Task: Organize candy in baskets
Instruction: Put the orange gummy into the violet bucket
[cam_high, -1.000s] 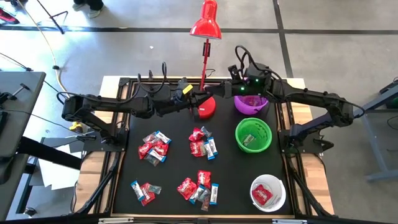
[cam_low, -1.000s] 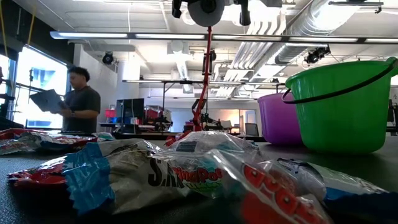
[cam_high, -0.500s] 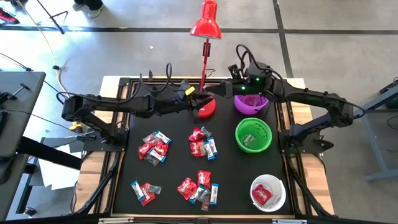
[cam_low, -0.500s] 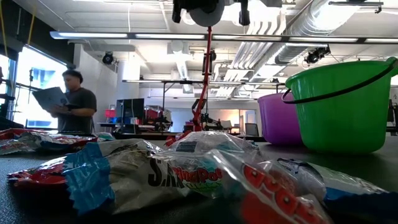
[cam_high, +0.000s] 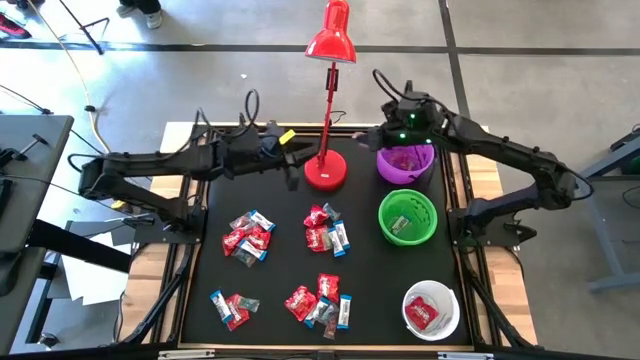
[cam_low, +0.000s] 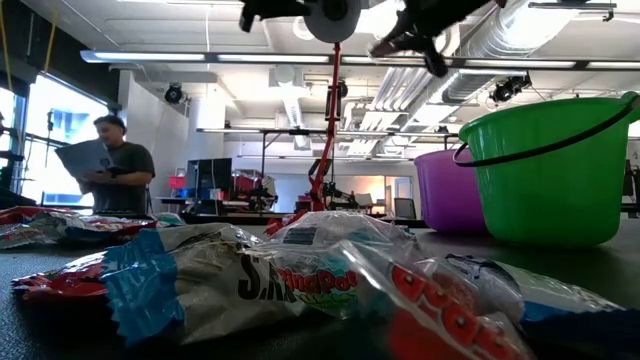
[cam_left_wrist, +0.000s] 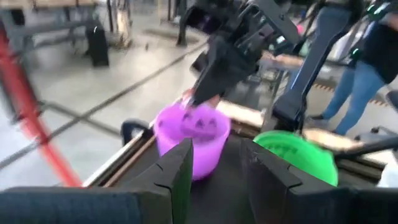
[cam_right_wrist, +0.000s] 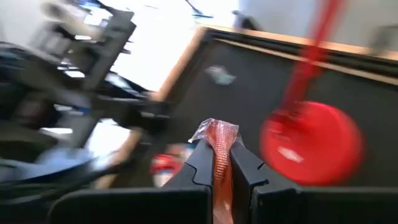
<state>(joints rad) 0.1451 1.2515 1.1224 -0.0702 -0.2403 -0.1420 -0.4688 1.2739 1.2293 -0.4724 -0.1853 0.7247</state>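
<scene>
Your right gripper (cam_right_wrist: 222, 163) is clamped on a red candy (cam_right_wrist: 220, 144), just beside the purple basket (cam_high: 404, 165). The wrapper looks light, crinkly and slippery, so pinch it mid-body. Your left gripper (cam_left_wrist: 216, 167) hangs with fingers apart, empty, facing that basket.

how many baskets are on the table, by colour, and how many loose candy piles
purple basket: 1
green basket: 1
white basket: 1
loose candy piles on the mat: 4
total: 3 baskets, 4 piles
</scene>
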